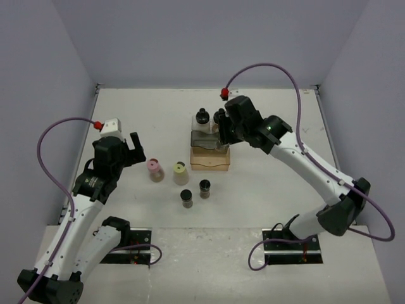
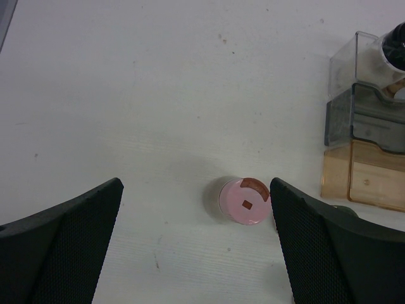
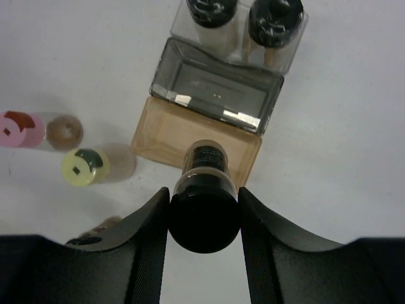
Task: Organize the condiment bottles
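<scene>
While the right jaws are clamped on a black-capped jar [image 3: 204, 215] above the tan tier of the rack [image 1: 205, 161], two more black-capped jars [image 1: 202, 118] sit in its clear top tier. The left jaws are wide apart over the pink jar [image 2: 243, 201]. The yellow-green jar [image 1: 180, 171] and two loose black-capped jars [image 1: 186, 198] stand near it on the surface [image 1: 126, 114].

No words or numbers can be read anywhere. The small round pink jar cap [image 2: 239, 201] has a brown band along part of its rim and a tiny brown square mark. The round yellow-green jar cap [image 3: 84, 166] has a dark one.
</scene>
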Available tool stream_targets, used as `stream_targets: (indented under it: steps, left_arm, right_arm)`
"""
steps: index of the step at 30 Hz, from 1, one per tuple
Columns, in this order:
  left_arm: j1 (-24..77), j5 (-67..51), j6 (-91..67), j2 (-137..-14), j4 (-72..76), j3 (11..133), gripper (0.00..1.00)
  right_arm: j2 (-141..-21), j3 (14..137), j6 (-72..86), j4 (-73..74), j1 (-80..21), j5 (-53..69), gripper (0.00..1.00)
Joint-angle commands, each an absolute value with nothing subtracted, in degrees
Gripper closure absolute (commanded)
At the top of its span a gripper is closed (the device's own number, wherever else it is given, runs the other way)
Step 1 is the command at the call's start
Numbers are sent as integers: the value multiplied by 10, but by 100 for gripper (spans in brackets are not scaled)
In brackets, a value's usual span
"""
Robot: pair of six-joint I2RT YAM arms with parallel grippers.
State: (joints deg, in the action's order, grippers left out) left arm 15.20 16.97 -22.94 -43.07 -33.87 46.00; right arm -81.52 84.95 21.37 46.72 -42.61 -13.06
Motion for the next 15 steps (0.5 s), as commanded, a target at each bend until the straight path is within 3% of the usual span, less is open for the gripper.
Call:
stream_targets:
  steps: [1,8,15]
  left_arm:
    - [156,177,-222,-424,-323,461,0]
    - [156,178,-223,-421,-323,460,0]
    - [156,176,-222,-424,-323,461,0]
  right_arm:
    - [-900,935,162,460,-419,-142,100]
    - [-1033,1065,139,465,-373,-139,100]
    - [-1091,1060,132,464,-344,-121,100]
